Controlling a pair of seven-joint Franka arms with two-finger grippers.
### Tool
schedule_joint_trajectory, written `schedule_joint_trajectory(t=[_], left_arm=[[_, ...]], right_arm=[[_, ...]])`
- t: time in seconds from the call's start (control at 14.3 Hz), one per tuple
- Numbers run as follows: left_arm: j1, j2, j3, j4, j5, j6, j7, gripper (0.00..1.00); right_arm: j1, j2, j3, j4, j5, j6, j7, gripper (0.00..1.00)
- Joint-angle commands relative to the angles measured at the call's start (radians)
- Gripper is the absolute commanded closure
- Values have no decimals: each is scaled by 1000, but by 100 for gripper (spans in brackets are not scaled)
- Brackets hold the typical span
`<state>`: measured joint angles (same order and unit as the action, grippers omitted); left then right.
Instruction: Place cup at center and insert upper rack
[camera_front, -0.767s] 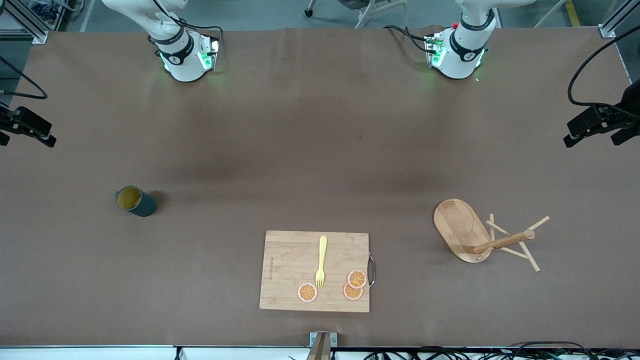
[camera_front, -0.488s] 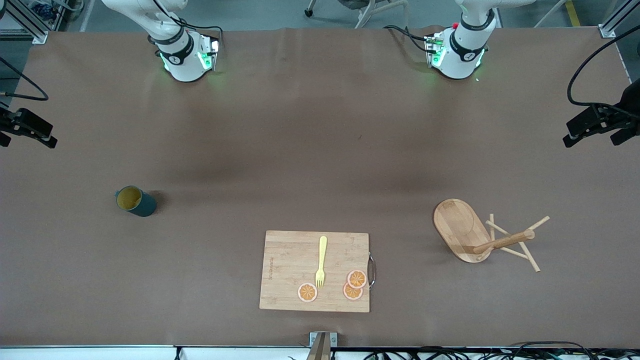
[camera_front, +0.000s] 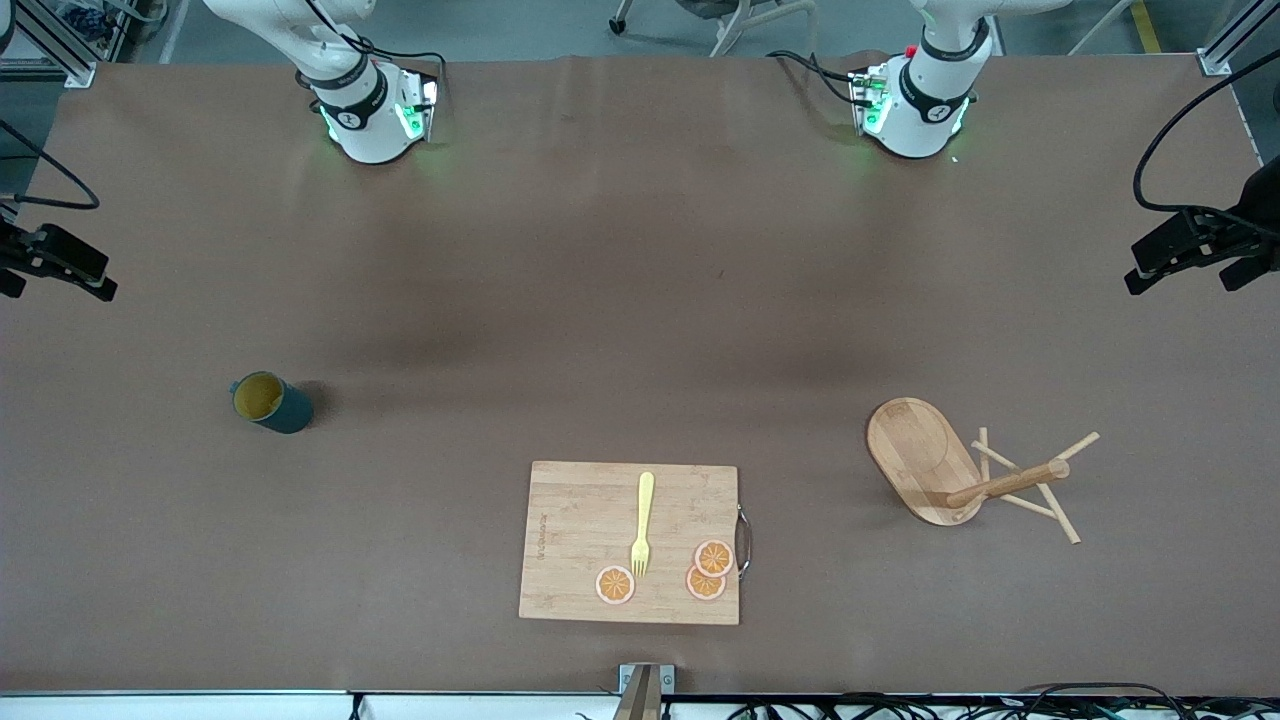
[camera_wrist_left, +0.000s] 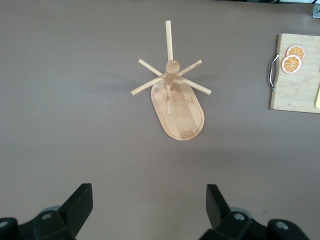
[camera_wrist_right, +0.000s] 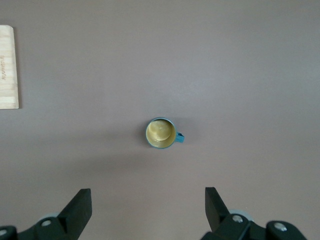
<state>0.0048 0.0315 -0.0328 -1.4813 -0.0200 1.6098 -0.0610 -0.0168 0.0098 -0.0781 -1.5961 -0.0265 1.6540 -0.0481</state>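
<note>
Your left claw (camera_wrist_left: 147, 210) hangs spread above the upper rack (camera_wrist_left: 175, 97); your right claw (camera_wrist_right: 147, 210), also spread, above the cup (camera_wrist_right: 160, 132). Descend off-centre and, likely, the cup tips or the pegs snag.

One cup (camera_front: 270, 402), one rack (camera_front: 960, 472), one board (camera_front: 580, 540), one fork (camera_front: 642, 524), three orange slices (camera_front: 714, 557).

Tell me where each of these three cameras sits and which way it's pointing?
Front view: high across the table, facing both arm bases; sees cup, upper rack, cutting board.
Left wrist view: on the left arm, looking down at the rack; open left gripper shows.
Right wrist view: on the right arm, looking down at the cup; open right gripper shows.
Both wrist views share the cutting board.
</note>
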Motion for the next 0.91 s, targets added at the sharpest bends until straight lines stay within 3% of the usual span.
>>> schedule_joint_trajectory(t=[0.0,0.35,0.84], left_arm=[[1,-1,-4,12,0,-10,-6,0],[1,-1,-4,12,0,-10,-8,0],[1,-1,-4,12,0,-10,-10,0]], right_arm=[[-15,48,4,-4,8,15,5,0],[-6,188,6,-4,11,55,16,0],[-8,285,9,-2,10,93,14,0]])
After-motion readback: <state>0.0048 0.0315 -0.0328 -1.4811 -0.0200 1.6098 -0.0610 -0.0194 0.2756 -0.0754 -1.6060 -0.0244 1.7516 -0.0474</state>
